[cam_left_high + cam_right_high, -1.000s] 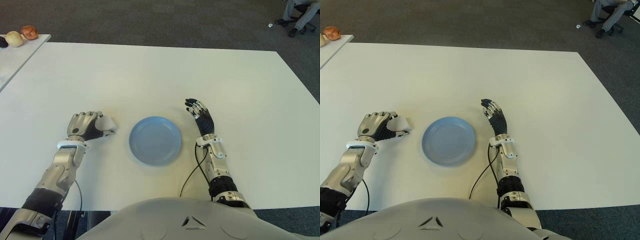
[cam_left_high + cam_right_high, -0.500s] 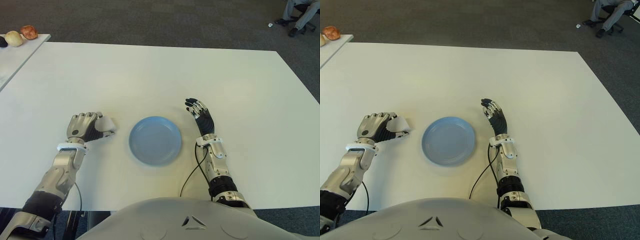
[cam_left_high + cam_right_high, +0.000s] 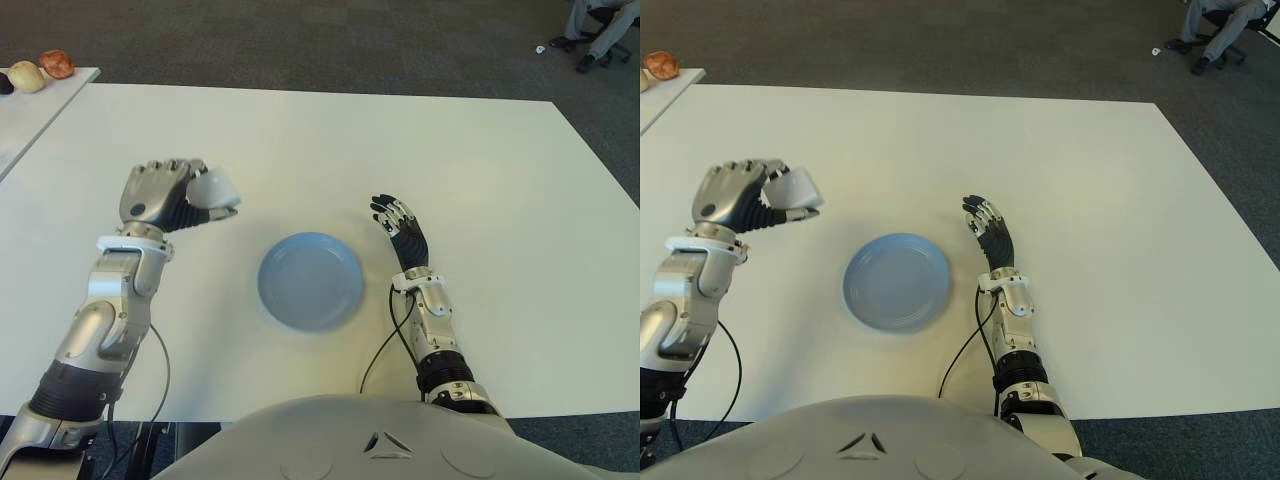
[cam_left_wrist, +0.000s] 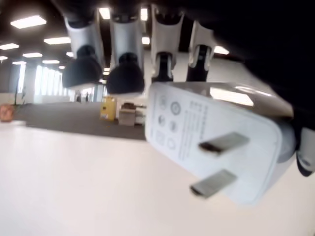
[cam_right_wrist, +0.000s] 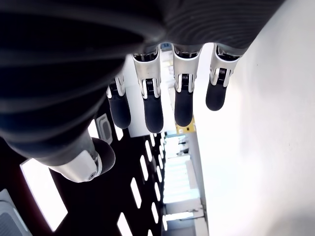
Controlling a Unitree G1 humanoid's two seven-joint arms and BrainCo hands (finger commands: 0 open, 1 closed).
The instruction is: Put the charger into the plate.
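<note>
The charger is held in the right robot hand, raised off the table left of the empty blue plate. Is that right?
Wrong hand. The left robot hand grips the charger, as the left wrist view shows; the right robot hand is open beside the plate. The rest holds.

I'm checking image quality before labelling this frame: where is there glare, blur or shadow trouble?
Left wrist view: the charger is readable, prongs and printed symbols sharp, with a bright highlight on its top edge; the room behind is soft. Right wrist view: the right hand is backlit, fingers dark against ceiling lights. Left eye view: even light, soft shadow under the plate; the left hand is sharp.
</note>
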